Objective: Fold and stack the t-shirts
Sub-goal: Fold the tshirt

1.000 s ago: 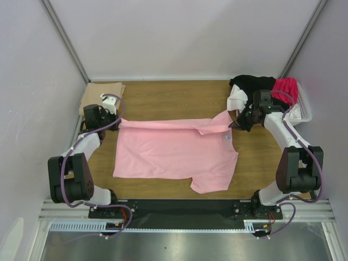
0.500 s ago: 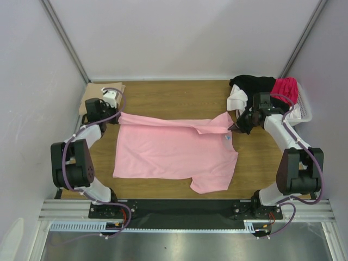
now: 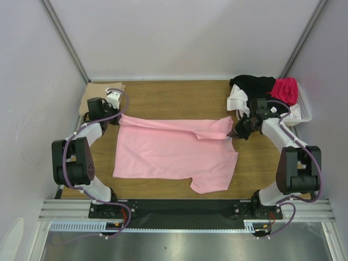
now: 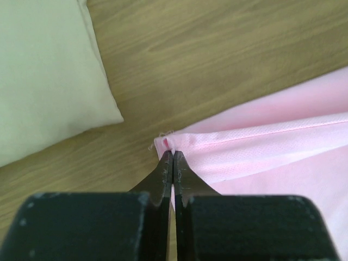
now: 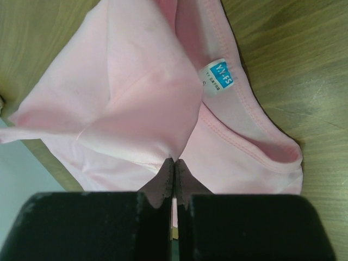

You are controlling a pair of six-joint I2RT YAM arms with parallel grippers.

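Note:
A light pink t-shirt point(image 3: 174, 155) lies spread across the wooden table, its far edge folded over toward the front. My left gripper point(image 3: 118, 115) is shut on the shirt's far left corner point(image 4: 169, 145). My right gripper point(image 3: 234, 132) is shut on a pinch of the pink cloth point(image 5: 163, 119) beside the collar, where a blue size label point(image 5: 219, 74) shows. A folded tan t-shirt point(image 3: 98, 92) rests at the far left of the table, also seen as the tan t-shirt point(image 4: 49, 76) in the left wrist view. Black point(image 3: 253, 84), white point(image 3: 237, 99) and magenta point(image 3: 285, 89) t-shirts are heaped at the far right.
A white plastic basket point(image 3: 304, 111) stands at the table's far right corner under the heap of shirts. Grey walls close in on both sides and behind. Bare wood point(image 3: 174, 98) lies between the pink shirt and the back wall.
The right gripper has drawn the pink shirt's far edge a little toward the front. The left gripper shifted slightly back and right; the right gripper moved left and forward.

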